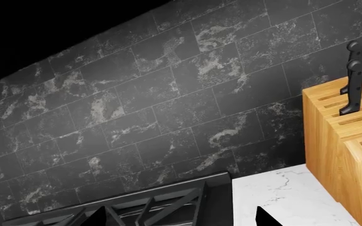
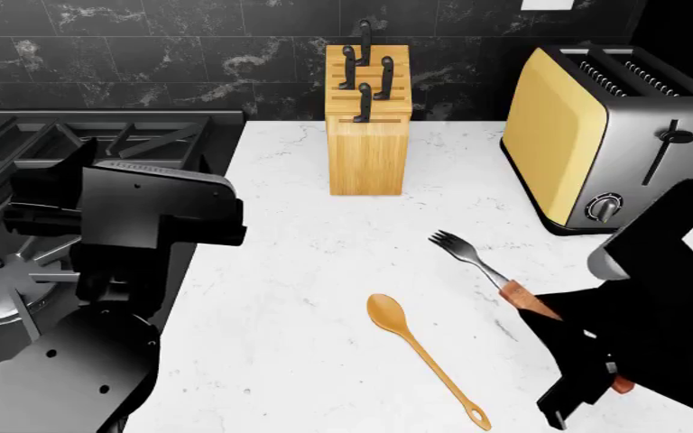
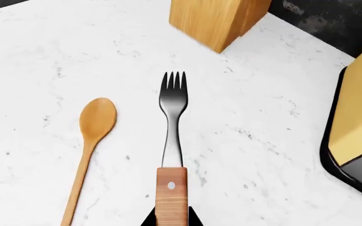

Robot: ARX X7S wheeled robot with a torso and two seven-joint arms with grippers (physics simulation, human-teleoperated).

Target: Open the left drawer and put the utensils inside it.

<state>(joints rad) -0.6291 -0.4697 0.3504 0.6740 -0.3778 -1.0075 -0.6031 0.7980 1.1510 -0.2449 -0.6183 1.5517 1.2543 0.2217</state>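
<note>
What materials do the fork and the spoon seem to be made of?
Fork: dark, glossy tines and neck, probably metal; reddish-brown handle with visible grain and a pale rivet, probably wood. Spoon: uniform golden tone with faint grain, likely wood in one piece.

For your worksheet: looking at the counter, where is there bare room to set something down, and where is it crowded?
Bare marble lies between the stove and the spoon, and from the knife block forward to the fork. A narrower strip runs between block and toaster. The crowded part is near the right gripper, where fork and spoon lie close together.
</note>
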